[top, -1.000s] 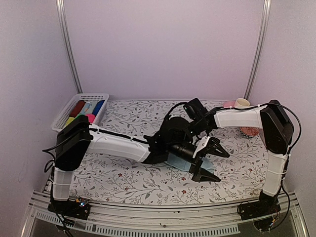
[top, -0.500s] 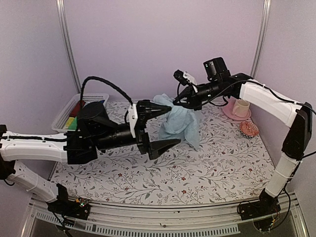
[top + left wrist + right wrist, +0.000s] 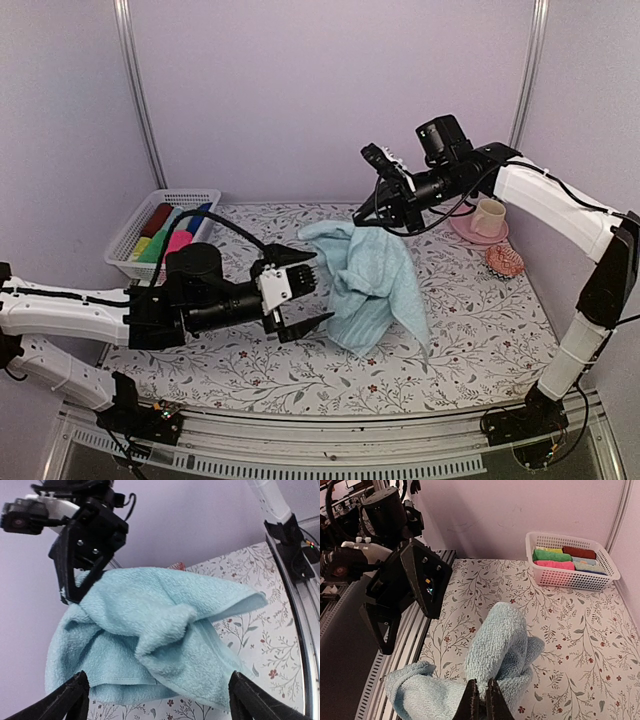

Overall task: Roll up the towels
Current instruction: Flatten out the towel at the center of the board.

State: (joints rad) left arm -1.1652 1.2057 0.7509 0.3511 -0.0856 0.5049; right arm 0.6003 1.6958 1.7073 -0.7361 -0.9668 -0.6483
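Towel of pale blue terry (image 3: pixel 375 275) hung from the clenched right pincer (image 3: pixel 481 690), seemingly for spreading; left pincer (image 3: pixel 320 288) gaped alongside.

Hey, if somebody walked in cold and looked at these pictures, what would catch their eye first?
A pale blue terry towel hangs bunched over the middle of the floral-patterned table, pinched at its top by the shut right gripper. The left gripper gapes wide open just beside it. A white plastic basket of coloured cloths sits in the far left corner.
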